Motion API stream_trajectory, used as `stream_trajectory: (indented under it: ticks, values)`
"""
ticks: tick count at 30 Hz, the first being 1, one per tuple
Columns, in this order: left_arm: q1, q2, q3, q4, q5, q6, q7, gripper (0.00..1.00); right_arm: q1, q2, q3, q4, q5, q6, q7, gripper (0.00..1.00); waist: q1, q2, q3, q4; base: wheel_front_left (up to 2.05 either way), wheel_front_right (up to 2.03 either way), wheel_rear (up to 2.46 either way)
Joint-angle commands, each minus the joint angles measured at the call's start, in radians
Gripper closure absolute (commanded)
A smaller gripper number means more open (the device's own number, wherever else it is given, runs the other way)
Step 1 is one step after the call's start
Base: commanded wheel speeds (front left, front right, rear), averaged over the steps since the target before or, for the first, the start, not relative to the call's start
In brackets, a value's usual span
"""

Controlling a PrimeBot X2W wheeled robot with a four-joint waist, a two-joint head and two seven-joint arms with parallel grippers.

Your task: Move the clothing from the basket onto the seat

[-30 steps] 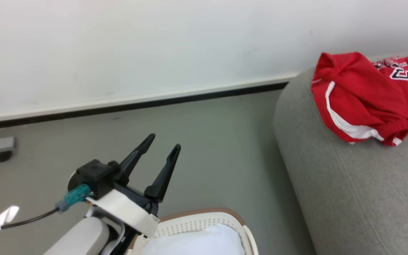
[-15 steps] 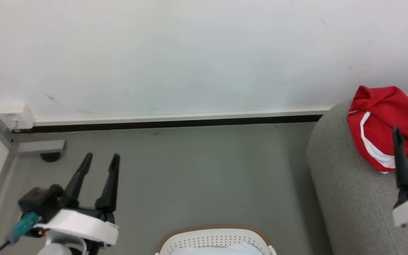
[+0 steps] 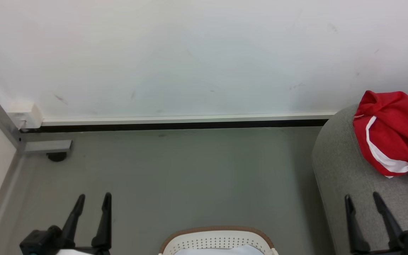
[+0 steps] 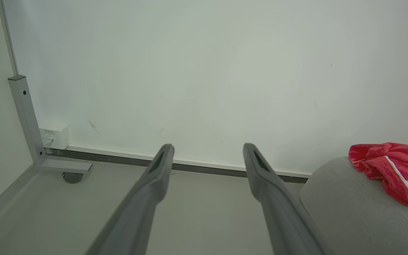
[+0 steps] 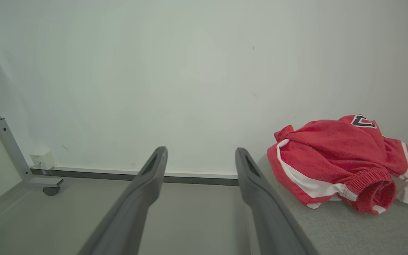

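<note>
Two grippers sit low before the robot, the left gripper [image 3: 94, 197] at about 7 o'clock in the head view and the right gripper [image 3: 361, 196] at about 5 o'clock. Each has its dark fingers spread wide apart with nothing between them. The red sports garment [image 3: 391, 134] lies bunched on the light grey sofa [image 3: 338, 170] at about 3 o'clock, near its rounded end. The right wrist view shows the printed emblem turned up and a white-striped cuff facing the camera. The white laundry basket [image 3: 218, 229] is at 6 o'clock on the floor, well apart from the garment. Only a plain white cloth [image 3: 221, 250] shows inside it.

To my eye the transfer looks done, so what is left is a clean finish. The right fingers hover over the sofa's near edge, short of the fabric. Any retreat should go back toward 6 o'clock rather than forward, so that a fingertip does not catch the cuff and drag it. The garment sits close to the curved end, and a nudge toward 9 o'clock might tip it to the floor. The left arm has open floor ahead and needs no special care. The white cloth should be left alone.
</note>
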Motion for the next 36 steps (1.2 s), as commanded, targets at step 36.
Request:
stream_trajectory:
  ticks: [36]
  values:
    - [0.010, -0.024, 0.012, 0.051, 0.124, -0.032, 0.000, 0.00, -0.036, 0.032, 0.082, 0.139, 0.009, -0.002, -0.048, 0.00, 0.0001, -0.0001, 0.005, -0.038, 0.00, 0.00, 0.00]
